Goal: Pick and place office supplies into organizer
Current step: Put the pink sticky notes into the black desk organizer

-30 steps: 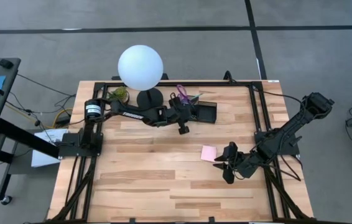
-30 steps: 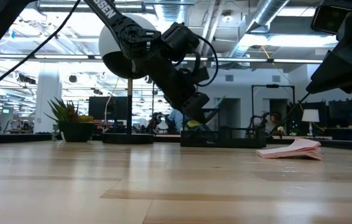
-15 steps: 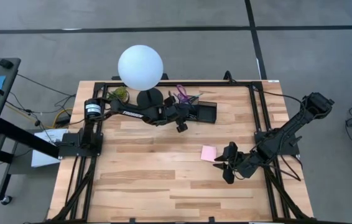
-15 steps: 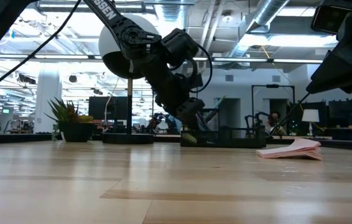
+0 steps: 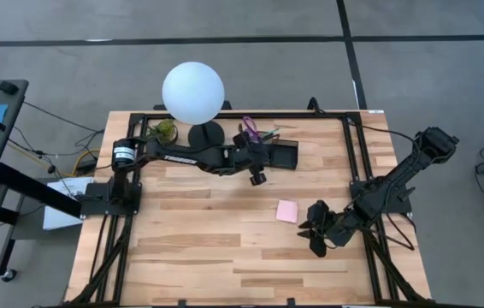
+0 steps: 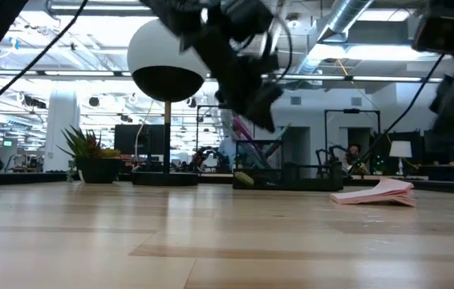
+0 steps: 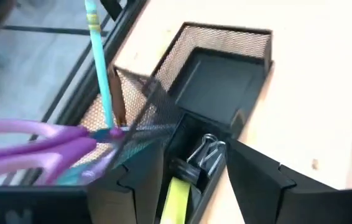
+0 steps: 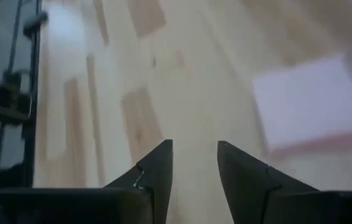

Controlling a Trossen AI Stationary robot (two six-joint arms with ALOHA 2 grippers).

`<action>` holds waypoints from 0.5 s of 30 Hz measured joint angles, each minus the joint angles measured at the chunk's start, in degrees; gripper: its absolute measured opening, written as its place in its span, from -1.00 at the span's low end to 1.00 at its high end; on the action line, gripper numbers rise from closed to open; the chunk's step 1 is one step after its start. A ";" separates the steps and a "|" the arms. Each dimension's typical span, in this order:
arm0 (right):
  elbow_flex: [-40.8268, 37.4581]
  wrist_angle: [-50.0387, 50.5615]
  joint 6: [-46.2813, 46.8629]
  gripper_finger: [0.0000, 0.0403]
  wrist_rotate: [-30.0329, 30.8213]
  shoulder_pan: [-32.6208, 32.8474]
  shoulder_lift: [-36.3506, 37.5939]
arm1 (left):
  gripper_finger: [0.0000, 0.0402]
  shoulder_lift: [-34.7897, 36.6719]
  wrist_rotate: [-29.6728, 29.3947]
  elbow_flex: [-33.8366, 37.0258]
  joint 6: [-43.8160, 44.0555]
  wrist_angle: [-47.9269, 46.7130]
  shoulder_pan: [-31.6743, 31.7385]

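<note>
Here the left gripper (image 7: 191, 177) hangs with fingers spread and empty over the black mesh organizer (image 7: 226, 87), a yellow piece (image 7: 177, 198) lying in the tray below beside the clips. The right gripper (image 8: 194, 165), part open and holding nothing, hovers near the square pink sticky pad (image 5: 286, 210) on the pale wooden table (image 5: 199, 248), probably next.

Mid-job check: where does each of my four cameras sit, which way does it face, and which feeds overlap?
High: overhead, straight down on the table; both arms show.
Low: table height, level toward the room; left gripper above organizer.
Left wrist: on the left arm, looking past open fingers into the organizer, at clips and a yellow piece.
Right wrist: past open fingers at the sticky pad.
Shared: high, low and right wrist all see the sticky pad.
</note>
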State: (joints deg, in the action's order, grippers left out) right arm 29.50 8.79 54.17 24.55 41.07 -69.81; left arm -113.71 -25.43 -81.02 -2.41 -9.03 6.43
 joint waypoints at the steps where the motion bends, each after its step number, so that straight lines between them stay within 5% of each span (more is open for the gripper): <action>1: 0.00 0.40 1.35 -0.40 -1.45 0.34 -0.47 | -0.16 0.16 -0.41 -1.99 0.32 -2.85 -0.55; 7: 0.00 -0.33 -6.25 -0.39 -2.03 1.53 -6.23 | -0.21 0.22 -2.10 -11.94 1.48 -12.33 -3.62; 15: -0.02 -1.41 -13.02 -0.20 -1.07 -1.64 -11.95 | -0.31 0.22 -2.14 -13.90 0.85 -14.01 -5.19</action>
State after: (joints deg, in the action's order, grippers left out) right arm 29.47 7.38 41.15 23.48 39.43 -81.76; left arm -113.49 -27.57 -94.91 -1.56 -23.04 1.23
